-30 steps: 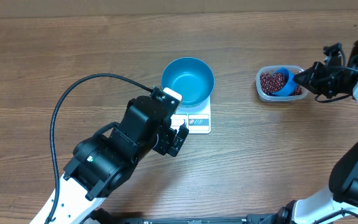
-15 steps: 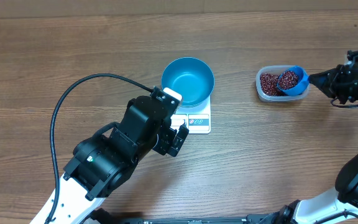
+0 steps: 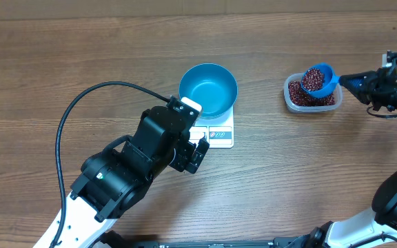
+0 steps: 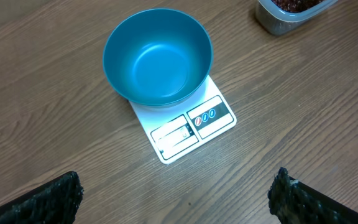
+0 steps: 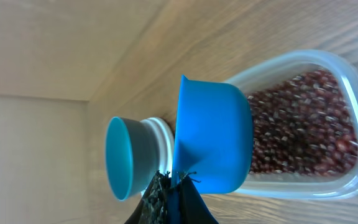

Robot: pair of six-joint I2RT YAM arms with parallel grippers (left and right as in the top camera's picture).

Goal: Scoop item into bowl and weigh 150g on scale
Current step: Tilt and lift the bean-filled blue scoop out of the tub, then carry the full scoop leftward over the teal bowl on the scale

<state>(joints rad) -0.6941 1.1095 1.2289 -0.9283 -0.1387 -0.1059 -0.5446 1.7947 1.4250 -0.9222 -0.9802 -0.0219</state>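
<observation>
small maroon beans [image 3: 313, 77] heaped in the blue scoop [image 3: 333, 83] above the clear tub [image 3: 289, 97].

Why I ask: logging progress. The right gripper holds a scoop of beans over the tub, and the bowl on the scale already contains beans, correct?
No: the bowl on the scale is empty, as the left wrist view shows. The right gripper does hold a scoop of beans over the tub.

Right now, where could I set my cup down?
Bare wood lies between the scale and the tub, and along the far edge behind the bowl. Crowded: the left arm beside the scale, and the tub, where the right gripper holds a scoop.
</observation>
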